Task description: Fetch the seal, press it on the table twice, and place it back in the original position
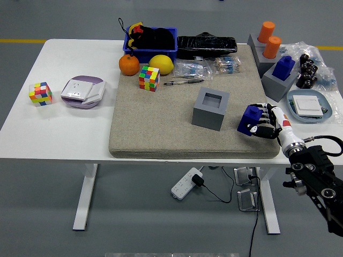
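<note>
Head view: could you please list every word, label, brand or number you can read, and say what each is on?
None can be read.
Bagged packets: pale print, too small to read.
White plate in the blue dish: no legible marking.
Blue seal in the right hand: no lettering visible.

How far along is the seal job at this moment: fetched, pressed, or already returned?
Fetched: the right hand is closed on the blue seal, and the grey holder stands empty. In hand: the seal is low at the beige mat, right of the holder, which looks like a press, though contact and which of the two presses cannot be told. Left: any remaining press, then setting it back in the holder.
</note>
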Motion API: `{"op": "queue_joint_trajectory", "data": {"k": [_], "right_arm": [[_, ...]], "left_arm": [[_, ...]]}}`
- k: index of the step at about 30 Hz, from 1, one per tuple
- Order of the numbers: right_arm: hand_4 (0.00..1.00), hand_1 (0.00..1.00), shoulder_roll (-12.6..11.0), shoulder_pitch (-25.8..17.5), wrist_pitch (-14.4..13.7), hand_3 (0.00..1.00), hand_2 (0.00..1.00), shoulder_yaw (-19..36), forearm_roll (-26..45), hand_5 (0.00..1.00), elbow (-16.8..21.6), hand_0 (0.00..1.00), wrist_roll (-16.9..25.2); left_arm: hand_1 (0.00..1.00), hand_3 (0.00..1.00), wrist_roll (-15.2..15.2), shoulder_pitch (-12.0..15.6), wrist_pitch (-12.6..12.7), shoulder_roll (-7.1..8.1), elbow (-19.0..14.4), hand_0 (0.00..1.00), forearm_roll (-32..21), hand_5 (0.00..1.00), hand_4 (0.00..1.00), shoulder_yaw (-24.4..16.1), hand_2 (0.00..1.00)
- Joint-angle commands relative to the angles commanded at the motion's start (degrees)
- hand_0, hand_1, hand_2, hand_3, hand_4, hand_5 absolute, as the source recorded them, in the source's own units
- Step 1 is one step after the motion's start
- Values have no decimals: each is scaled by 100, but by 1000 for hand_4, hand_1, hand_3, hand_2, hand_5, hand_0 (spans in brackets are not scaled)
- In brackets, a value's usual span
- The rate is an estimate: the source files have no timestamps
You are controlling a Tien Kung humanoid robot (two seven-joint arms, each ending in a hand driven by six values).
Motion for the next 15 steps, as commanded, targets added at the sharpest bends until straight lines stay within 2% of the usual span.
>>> {"op": "queue_joint_trajectory", "data": {"k": [15], "right_arm": [[666, 429, -18, -23, -8, 465, 425, 11, -6, 2, 32, 602, -3]], "left_arm": [[795, 814, 4, 3, -8, -23, 2, 830, -5, 333, 743, -22, 758]]}}
